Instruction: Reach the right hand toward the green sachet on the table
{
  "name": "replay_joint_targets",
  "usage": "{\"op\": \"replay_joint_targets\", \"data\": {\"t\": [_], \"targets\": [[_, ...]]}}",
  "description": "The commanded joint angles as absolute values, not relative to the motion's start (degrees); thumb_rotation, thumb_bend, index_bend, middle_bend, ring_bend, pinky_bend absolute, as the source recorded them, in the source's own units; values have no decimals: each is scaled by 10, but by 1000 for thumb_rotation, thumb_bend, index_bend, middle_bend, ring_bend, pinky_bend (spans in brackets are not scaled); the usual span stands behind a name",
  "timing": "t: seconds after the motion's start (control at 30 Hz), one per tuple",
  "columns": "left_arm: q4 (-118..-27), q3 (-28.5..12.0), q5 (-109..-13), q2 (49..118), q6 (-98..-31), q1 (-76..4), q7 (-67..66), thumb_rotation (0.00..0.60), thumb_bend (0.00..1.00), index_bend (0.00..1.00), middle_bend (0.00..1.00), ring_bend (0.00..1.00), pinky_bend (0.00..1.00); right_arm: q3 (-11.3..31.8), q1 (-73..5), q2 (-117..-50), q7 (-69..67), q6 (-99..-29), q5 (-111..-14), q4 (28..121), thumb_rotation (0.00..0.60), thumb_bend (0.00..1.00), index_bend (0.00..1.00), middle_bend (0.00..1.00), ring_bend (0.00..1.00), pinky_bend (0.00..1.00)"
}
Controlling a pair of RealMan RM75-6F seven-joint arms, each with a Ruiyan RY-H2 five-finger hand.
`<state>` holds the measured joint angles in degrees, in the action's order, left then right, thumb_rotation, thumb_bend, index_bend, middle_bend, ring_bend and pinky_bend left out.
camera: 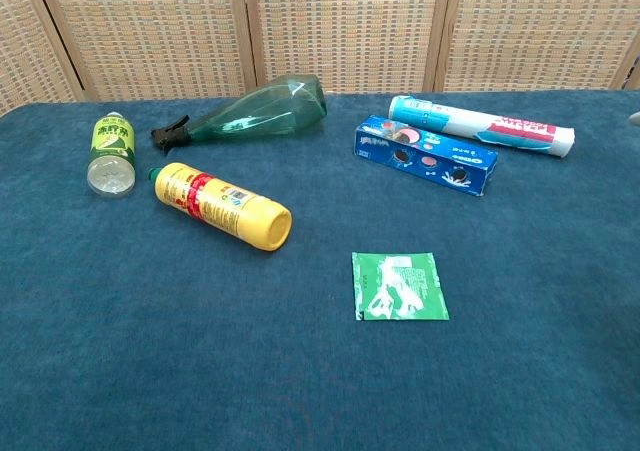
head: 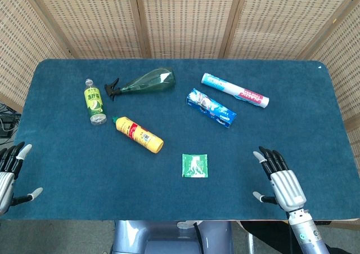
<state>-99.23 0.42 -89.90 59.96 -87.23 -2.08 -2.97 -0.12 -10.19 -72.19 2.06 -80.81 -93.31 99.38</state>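
The green sachet [head: 194, 165] lies flat on the blue table near the front middle; the chest view shows the same sachet [camera: 398, 286] with white print on it. My right hand [head: 281, 179] hovers over the front right of the table, fingers spread and empty, well to the right of the sachet. At the front left edge is my left hand [head: 11, 172], fingers apart and holding nothing. Only a fingertip of my right hand appears in the chest view.
A yellow bottle [head: 138, 134] lies left of the sachet. Behind it are a small green-labelled bottle [head: 94, 101] and a green spray bottle [head: 143, 81]. A blue biscuit box [head: 211, 107] and a white tube [head: 234, 89] lie at the back right. Wicker screens stand behind the table [head: 67, 169].
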Motion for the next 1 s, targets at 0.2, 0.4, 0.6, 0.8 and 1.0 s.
{"op": "replay_joint_targets", "data": {"t": [0.2,0.4,0.6,0.8,1.0], "targets": [[-994,5,-900,600,-875,-19,-33,581,40,0,0,0,0,0,-102,-718,15,-807,-929,995,600,167,0,0,0,0],[-993,4,-902,600,-876,-20,-31,582,40,0,0,0,0,0,-102,-715,14,-808,-932,999,600,166,0,0,0,0],[-993,5,-900,599,-874,-20,-29,583,40,0,0,0,0,0,-102,-713,8,-807,-931,999,600,165,0,0,0,0],[-996,6,-903,598,-879,-18,-34,582,40,0,0,0,0,-2,-101,-710,4,-812,-938,1000,600,164,0,0,0,0],[-997,4,-901,598,-878,-18,-34,583,40,0,0,0,0,-3,-102,-710,5,-808,-938,1002,600,164,0,0,0,0]]}}
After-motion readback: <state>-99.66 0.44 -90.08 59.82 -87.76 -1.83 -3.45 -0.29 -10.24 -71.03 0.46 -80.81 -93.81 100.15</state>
